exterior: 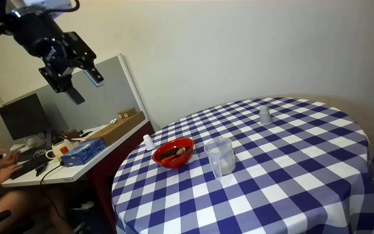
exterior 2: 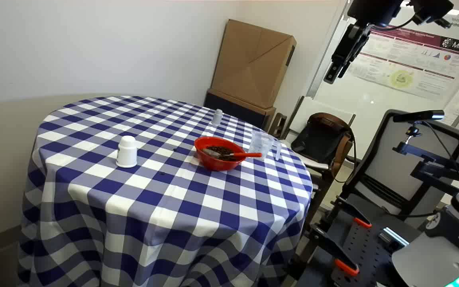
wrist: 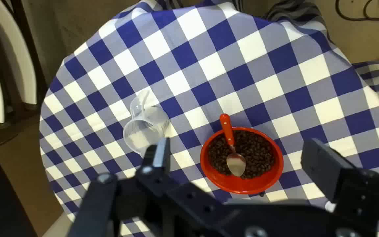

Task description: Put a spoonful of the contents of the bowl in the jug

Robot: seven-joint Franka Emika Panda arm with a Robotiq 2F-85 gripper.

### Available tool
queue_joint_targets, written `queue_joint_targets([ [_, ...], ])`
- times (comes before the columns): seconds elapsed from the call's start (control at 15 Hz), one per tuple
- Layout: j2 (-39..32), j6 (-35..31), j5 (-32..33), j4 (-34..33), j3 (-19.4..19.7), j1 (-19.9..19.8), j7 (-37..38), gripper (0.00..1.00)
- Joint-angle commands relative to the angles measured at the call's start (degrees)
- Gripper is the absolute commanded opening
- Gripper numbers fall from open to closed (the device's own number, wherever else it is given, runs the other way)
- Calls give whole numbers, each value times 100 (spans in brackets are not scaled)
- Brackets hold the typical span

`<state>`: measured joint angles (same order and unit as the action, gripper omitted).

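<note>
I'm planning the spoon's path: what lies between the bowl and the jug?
Nothing but tablecloth lies between the bowl and the jug, which stand apart; the wrist view shows this.

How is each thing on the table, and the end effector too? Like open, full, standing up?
End effector: open, holding nothing.
Red bowl: upright, beans inside.
Dark beans: loose in the bowl.
Spoon: lying on the beans, handle past the rim.
Clear jug: upright, open-topped, no beans seen inside.
White cup-like thing: standing, narrow end up.
Greyish cup-like thing: standing, narrow end up.
Tablecloth: spread out, sides hanging down.
</note>
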<state>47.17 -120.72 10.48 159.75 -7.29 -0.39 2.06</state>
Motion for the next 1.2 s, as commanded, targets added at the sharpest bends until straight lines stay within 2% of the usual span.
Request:
queue_joint_targets([
  [0.0,-20,34,49,13,58,64,42,100],
  [0.4,-639,-189,385,-223,-54,-100,145,100],
  [0.8,-2286,-371,748,-890,0,-317,325,100],
  [1.13,-3663,-342,742,-1660,149,-289,276,100],
])
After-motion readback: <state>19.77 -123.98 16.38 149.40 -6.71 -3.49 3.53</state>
